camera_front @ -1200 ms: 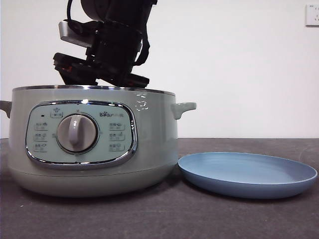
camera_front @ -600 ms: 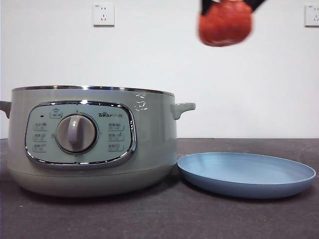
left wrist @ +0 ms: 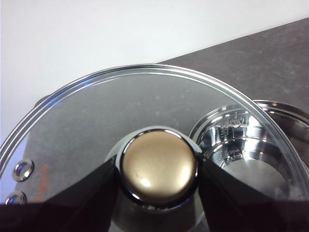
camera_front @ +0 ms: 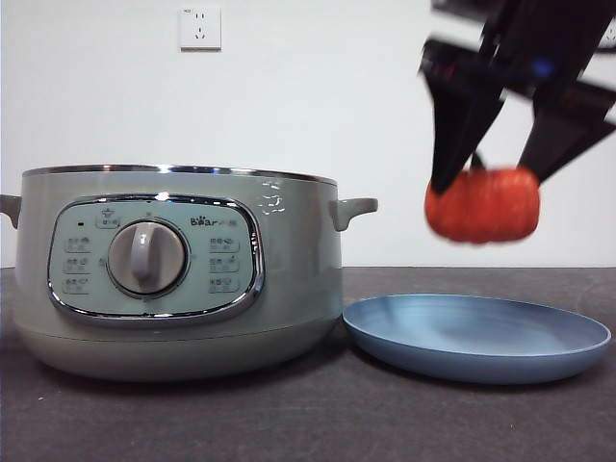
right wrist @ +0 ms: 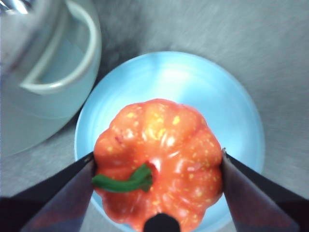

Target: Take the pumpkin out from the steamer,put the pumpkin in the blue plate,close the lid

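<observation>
My right gripper (camera_front: 493, 178) is shut on the orange-red pumpkin (camera_front: 482, 205) and holds it in the air above the blue plate (camera_front: 476, 337). In the right wrist view the pumpkin (right wrist: 159, 159) with its green stem sits between my jaws, over the plate (right wrist: 193, 82). The sage-green steamer (camera_front: 178, 269) stands open at the left, next to the plate. My left gripper (left wrist: 157, 169) is shut on the knob of the glass lid (left wrist: 87, 111) and holds it up beside the steamer's open bowl (left wrist: 241, 145).
The steamer's side handle (camera_front: 354, 209) sticks out toward the plate and also shows in the right wrist view (right wrist: 72, 53). Dark table surface (camera_front: 308, 414) lies in front of both. A white wall with sockets is behind.
The right gripper has lifted the pumpkin out of the steamer, carried it to the right and lowered it toward the blue plate.
</observation>
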`<state>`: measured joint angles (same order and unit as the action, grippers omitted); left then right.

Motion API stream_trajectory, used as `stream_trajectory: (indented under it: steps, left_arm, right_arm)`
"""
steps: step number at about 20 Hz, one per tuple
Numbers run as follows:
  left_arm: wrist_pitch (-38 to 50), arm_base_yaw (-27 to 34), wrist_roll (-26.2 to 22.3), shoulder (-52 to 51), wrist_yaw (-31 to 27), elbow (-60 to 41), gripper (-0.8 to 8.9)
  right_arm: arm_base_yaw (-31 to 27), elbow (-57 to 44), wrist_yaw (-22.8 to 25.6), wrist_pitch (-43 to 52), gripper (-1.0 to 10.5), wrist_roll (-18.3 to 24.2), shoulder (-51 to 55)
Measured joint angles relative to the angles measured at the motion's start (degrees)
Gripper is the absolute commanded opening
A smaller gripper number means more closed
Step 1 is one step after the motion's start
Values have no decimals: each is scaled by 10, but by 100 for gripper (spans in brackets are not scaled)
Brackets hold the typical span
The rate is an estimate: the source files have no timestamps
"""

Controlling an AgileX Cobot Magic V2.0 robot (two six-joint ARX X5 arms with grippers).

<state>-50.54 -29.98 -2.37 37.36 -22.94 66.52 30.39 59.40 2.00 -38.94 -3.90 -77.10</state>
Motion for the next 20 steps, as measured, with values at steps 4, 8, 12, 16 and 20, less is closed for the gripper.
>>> stream_trajectory:
  steps: [4, 8, 12, 16, 20]
  left_arm:
    - [0, 0, 0, 0, 13, 0, -9]
    - [0, 0, 0, 0, 12, 0, -9]
    - [0, 0, 0, 0, 12, 0, -9]
    - [0, 0, 0, 0, 12, 0, -9]
    - [0, 0, 0, 0, 12, 0, -9]
  right_arm:
    - [0, -1, 0, 52, -1, 0, -72]
    - [-2, -1, -1, 73, 13, -1, -142]
    - [-15, 1, -5, 69, 291, -5, -166]
    - [-19, 1, -6, 66, 541, -13, -166]
    - [-20, 0, -5, 46, 539, -15, -166]
